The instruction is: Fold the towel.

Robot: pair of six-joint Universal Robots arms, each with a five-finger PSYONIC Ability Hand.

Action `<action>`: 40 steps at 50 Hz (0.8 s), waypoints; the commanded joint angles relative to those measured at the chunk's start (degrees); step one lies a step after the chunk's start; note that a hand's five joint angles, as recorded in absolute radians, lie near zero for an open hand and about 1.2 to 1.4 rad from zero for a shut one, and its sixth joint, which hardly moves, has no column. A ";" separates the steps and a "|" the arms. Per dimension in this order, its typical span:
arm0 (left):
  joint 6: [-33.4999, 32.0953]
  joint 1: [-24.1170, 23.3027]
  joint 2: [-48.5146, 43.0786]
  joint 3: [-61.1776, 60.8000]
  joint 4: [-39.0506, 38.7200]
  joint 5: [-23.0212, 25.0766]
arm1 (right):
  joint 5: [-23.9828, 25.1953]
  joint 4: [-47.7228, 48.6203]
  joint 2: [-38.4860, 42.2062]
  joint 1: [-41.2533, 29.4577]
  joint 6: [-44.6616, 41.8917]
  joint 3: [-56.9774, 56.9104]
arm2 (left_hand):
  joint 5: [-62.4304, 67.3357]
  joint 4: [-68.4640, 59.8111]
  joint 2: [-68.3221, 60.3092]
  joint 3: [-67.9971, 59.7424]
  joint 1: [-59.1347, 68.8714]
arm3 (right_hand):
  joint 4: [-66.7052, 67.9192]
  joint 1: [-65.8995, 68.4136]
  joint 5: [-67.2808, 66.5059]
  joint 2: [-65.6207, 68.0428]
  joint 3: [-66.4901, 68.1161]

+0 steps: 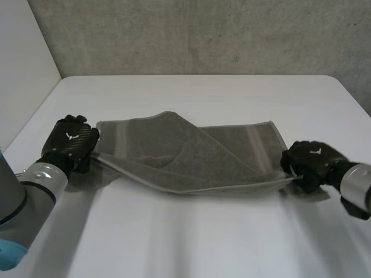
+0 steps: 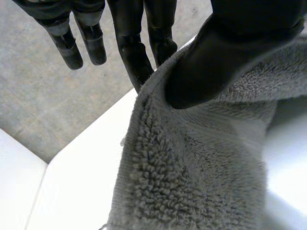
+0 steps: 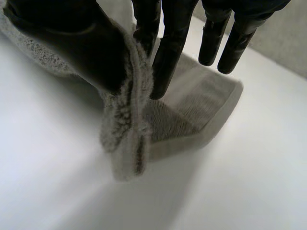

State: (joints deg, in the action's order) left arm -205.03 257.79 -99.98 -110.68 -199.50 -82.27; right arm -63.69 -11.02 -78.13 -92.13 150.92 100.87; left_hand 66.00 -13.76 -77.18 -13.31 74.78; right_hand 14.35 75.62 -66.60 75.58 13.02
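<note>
1. Lying across the middle of the flat white table [image 1: 191, 237], a grey rectangular terry-cloth towel [image 1: 232, 147] runs left to right between the two hands. A pale band crosses it near each short end.
2. Towel shape, head view: not flat. A broad diagonal flap sits over the middle, its top edge peaking left of centre. The near long edge sags in a shallow curve from one hand to the other.
3. Left hand [image 1: 71, 142]: black, at the towel's left short end, touching the cloth. Which corner it has, I cannot tell from the head view.
4. Left wrist view: the thumb of the left hand [image 2: 225, 52] presses down on the towel [image 2: 192, 177], pinching the cloth against two fingers behind it. The other fingers [image 2: 91, 43] are straight and apart, clear of the cloth. The towel hangs away from the pinch, with the loops of its pile showing plainly.
5. Right hand [image 1: 310, 159]: black, at the towel's near right corner, level with the sagging near edge.
6. Right wrist view: the right hand [image 3: 81, 43] pinches a fold of towel [image 3: 127, 124] between thumb and the nearest finger, and the hem droops below the pinch. The remaining fingers [image 3: 230, 43] are straight and touch nothing. Beyond the fingertips the towel's far right corner lies flat on the table [image 3: 249, 172].
7. Behind the table stands a rough grey concrete wall [image 1: 203, 35].
</note>
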 commanded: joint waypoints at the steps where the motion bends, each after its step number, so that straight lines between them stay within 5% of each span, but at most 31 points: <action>1: 0.15 3.41 10.40 0.81 8.68 6.32 | 2.61 -12.70 -9.40 5.38 -11.69 -8.22 | 4.00 3.76 -2.82 3.31 5.22 | -4.35 4.38 -3.40 4.42 -3.02; 13: 0.24 6.06 15.43 4.77 11.15 9.14 | 3.05 -9.11 -10.38 5.38 -9.33 -16.32 | 4.00 3.76 -2.82 3.31 5.22 | -4.35 4.38 -3.40 4.42 -3.02; 29: -0.11 6.32 5.41 7.41 11.33 9.32 | 3.05 -8.84 -2.73 5.12 -10.12 -17.99 | 4.00 3.76 -2.82 3.31 5.22 | -4.35 4.38 -3.40 4.42 -3.02; 40: -0.11 7.11 14.64 7.14 13.17 9.49 | 4.19 -13.93 -10.55 5.91 -9.95 -17.02 | 4.00 3.76 -2.82 3.31 5.22 | -4.35 4.38 -3.40 4.42 -3.02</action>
State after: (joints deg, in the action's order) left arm -205.13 264.44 -91.39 -103.46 -187.53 -72.94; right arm -60.68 -21.78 -84.41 -86.47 141.16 83.94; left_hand 66.55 -13.76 -77.19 -13.31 74.78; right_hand 14.35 75.68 -67.35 75.62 13.02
